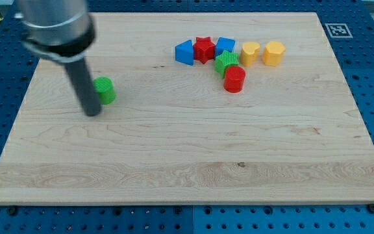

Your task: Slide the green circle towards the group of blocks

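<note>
Green circle (104, 90) sits at the view's left, well apart from the cluster — blue triangle (184, 52), red star (204, 49), green block (226, 62), red cylinder (234, 79). A steady rightward push through its middle should keep it straight. The rod stands upright, its tip (93, 113) bare, holding nothing — touching the circle's lower-left edge.

The rod (83, 81) hides the green circle's (106, 90) left edge; the arm's blurred upper body runs off the view's top.
</note>
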Tool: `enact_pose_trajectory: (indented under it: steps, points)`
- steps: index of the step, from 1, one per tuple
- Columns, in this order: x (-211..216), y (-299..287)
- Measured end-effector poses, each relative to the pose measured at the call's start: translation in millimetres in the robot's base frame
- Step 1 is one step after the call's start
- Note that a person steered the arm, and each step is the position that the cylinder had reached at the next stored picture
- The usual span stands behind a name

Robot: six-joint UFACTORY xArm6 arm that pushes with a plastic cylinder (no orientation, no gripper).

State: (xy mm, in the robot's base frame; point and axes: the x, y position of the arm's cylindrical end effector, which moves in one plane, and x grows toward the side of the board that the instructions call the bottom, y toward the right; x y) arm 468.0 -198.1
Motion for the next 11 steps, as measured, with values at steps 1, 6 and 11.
enact_pose_trajectory:
  steps: [1,6,11]
  points:
    - [-20,-62]
    - [-6,31]
    - [-11,79]
